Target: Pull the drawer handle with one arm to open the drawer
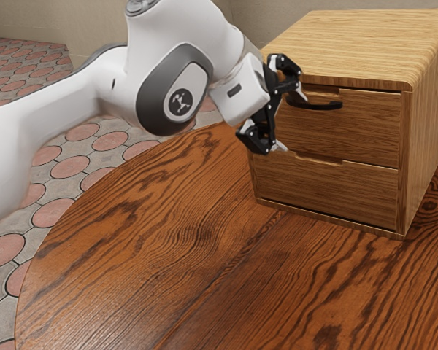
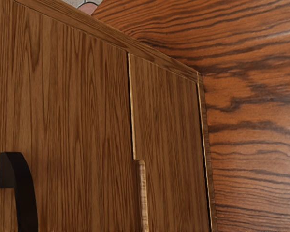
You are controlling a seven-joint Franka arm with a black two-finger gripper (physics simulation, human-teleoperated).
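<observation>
Approach stage of the drawer pull. The arm (image 1: 168, 87) reaches from the exterior view's left to the wooden cabinet (image 1: 365, 44) standing on the counter (image 1: 204, 255). Its jaws are released and spread wide, one above the other, at the near end of the black handle (image 1: 321, 106) on the top drawer (image 1: 350, 127). The upper one lies close to the handle's end; whether it touches cannot be told. The top drawer appears shut, its front about flush with the lower drawer (image 1: 328, 182); the wrist view shows the same handle (image 2: 19, 193) low beside the seam between the two fronts. The grasp seems not yet made. The next move likely calls for sliding along the bar so that it sits between the jaws, clenching, then pulling straight out from the front. The cabinet top's edge runs just above the upper jaw, leaving little room upward. Bare counter in front of the drawers gives room for the pull, and its curved edge passes beneath the arm.
</observation>
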